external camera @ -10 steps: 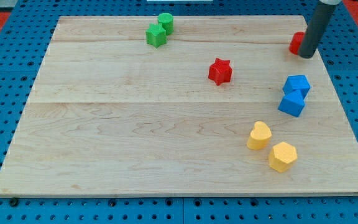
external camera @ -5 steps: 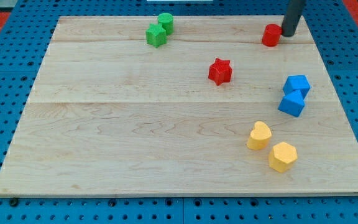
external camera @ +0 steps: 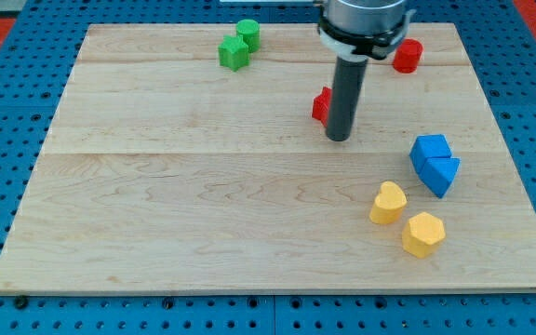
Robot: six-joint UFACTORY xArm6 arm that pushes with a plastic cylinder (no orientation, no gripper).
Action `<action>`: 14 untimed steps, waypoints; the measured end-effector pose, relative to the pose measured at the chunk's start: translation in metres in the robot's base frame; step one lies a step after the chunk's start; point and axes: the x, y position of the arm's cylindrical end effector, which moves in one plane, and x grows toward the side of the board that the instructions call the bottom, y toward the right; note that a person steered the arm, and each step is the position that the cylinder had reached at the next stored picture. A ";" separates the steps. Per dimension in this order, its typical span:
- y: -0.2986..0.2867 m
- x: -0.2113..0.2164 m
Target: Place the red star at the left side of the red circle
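Note:
The red star lies a little above the board's middle, mostly hidden behind my rod. My tip rests on the board just right of and below the star, touching or nearly touching it. The red circle stands near the view's top right, up and to the right of the star.
A green cylinder and a green block sit together at the top. Two blue blocks lie at the right. Two yellow blocks lie at the lower right. The wooden board rests on a blue pegboard.
My rod has left the red circle at the top right and come down-left to the red star. The blue blocks have shifted slightly down-left and turned. The red circle stays put.

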 end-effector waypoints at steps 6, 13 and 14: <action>0.013 -0.165; 0.149 -0.136; 0.136 -0.086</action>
